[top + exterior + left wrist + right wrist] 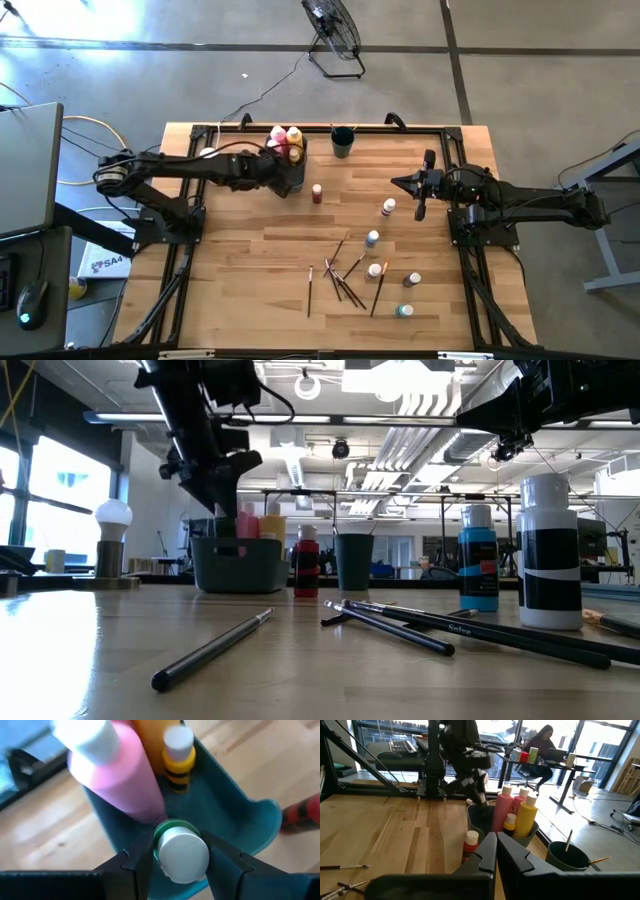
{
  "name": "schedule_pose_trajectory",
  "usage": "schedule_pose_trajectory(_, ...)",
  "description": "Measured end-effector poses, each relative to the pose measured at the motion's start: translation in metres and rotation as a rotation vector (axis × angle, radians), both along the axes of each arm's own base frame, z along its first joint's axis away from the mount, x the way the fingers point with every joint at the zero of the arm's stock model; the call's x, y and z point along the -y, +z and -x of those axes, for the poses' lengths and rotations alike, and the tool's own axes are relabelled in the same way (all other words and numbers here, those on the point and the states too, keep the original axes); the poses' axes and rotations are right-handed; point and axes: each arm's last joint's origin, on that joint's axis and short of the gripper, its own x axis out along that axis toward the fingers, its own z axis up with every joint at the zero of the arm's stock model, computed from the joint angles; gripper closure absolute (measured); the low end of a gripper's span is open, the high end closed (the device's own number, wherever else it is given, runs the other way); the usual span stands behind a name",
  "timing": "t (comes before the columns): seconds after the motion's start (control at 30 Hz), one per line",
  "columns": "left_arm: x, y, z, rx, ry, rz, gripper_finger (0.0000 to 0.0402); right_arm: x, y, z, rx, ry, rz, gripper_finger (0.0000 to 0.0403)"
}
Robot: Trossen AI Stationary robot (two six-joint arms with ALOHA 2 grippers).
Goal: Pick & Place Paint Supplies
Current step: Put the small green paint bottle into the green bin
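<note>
My left gripper [180, 852] [288, 180] is over the dark bin [260, 820] [297, 172] at the table's far left, shut on a small green bottle with a white cap [182, 857]. In the bin stand a tall pink bottle [120, 775], a tall yellow bottle [150, 745] and a small yellow bottle [178, 760]. A small red bottle [317, 193] stands upright on the table beside the bin. Several small bottles [373, 238] and thin brushes [345, 275] lie near the table's middle and front. My right gripper [397, 182] [496, 845] waits shut at the right, pointing level. My left gripper pinches the small green bottle at its white cap and neck [172, 827], one finger [137, 857] on each side. The fingers slant down from the table's left. The bottle is over the bin's inside, cap toward the wrist; the cap hides its bottom.
A dark green cup [342, 142] with a brush in it stands at the far edge, right of the bin. A white knob on a round tan base [112, 545] stands far left. Bare wood lies between the bin and the loose bottles.
</note>
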Motion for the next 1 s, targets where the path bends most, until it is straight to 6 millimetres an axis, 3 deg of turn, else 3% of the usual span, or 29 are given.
schedule_pose_trajectory(0.2,-0.009,-0.016,0.002,0.051,-0.039,0.084,0.0255,0.0,0.0,0.0,0.0,0.0,0.0,0.0398)
schedule_pose_trajectory(0.67,-0.029,-0.028,0.001,0.037,-0.001,0.136,0.0255,0.0,0.0,0.0,0.0,-0.001,0.0,0.0398)
schedule_pose_trajectory(1.0,-0.032,-0.028,-0.001,0.052,-0.023,0.137,0.0255,0.0,0.0,0.0,-0.001,0.0,0.0,0.0398)
